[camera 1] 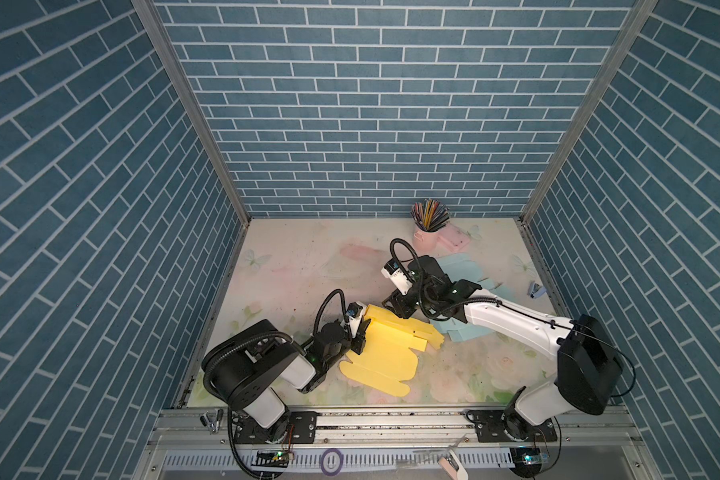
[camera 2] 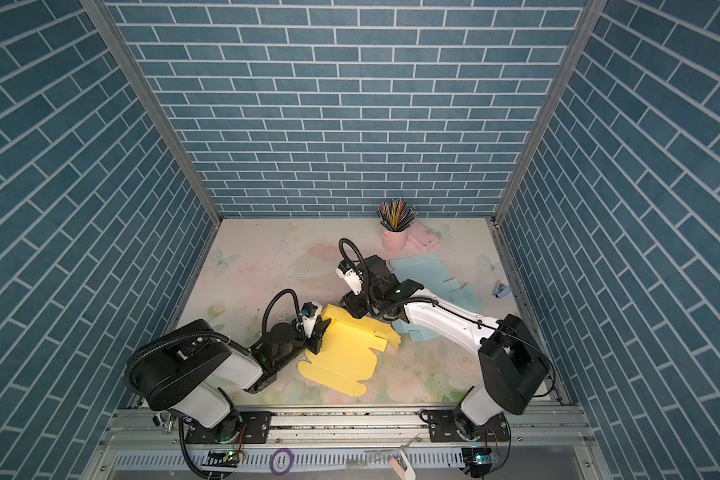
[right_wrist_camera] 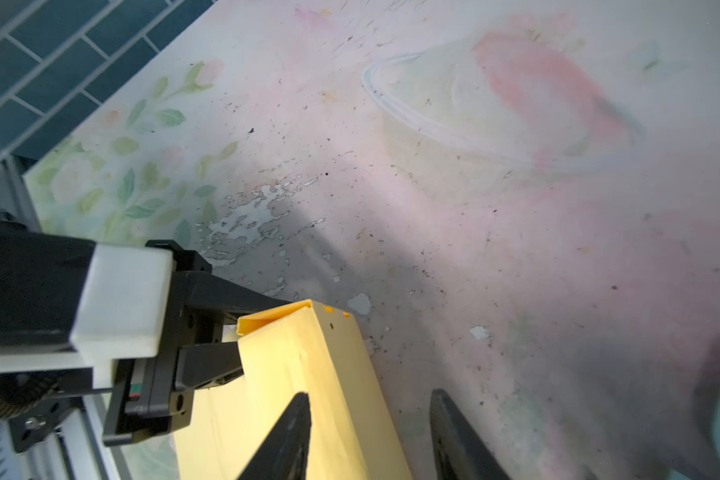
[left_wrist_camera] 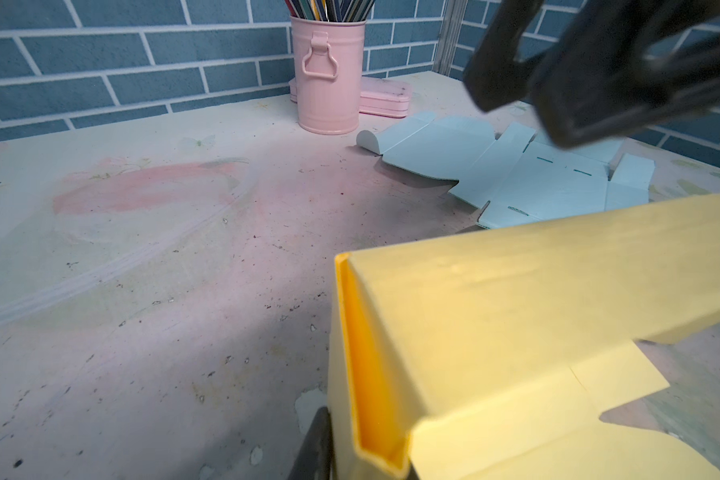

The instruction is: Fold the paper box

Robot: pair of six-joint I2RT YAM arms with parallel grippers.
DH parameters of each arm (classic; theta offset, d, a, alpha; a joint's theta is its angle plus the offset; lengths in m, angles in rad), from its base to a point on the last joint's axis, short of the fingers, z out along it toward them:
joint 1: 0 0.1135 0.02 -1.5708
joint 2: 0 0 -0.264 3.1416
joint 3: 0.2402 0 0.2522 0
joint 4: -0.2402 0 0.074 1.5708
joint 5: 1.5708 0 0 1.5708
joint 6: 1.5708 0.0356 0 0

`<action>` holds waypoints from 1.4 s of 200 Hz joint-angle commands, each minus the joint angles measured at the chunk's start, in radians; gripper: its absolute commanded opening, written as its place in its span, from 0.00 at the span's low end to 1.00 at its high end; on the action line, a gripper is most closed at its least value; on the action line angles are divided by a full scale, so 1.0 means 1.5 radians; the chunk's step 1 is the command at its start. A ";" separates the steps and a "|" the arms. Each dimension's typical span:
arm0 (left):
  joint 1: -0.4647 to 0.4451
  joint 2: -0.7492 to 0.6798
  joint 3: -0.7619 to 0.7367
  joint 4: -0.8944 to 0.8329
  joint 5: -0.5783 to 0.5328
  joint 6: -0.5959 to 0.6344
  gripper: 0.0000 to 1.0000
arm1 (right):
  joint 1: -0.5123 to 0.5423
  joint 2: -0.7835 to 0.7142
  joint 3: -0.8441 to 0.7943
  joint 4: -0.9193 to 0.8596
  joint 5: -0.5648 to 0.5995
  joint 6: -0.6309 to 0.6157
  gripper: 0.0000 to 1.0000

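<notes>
Well in front of the pink pencil bucket (camera 1: 425, 240), toward the arm bases, the yellow paper box (camera 1: 381, 357) lies mostly flat on the floral table (camera 1: 292, 266). Its bucket-side edge is folded up into a hollow wall. The left gripper (camera 1: 361, 336) is clamped on one end of that wall. The right gripper (right_wrist_camera: 370, 394) hangs over it, jaws apart, gripping nothing. A flat blue box blank (camera 1: 462, 266) lies between bucket and yellow box.
</notes>
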 commanded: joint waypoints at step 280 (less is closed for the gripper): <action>-0.004 0.023 0.057 0.045 -0.008 -0.010 0.13 | -0.010 0.127 -0.029 0.038 -0.140 0.194 0.36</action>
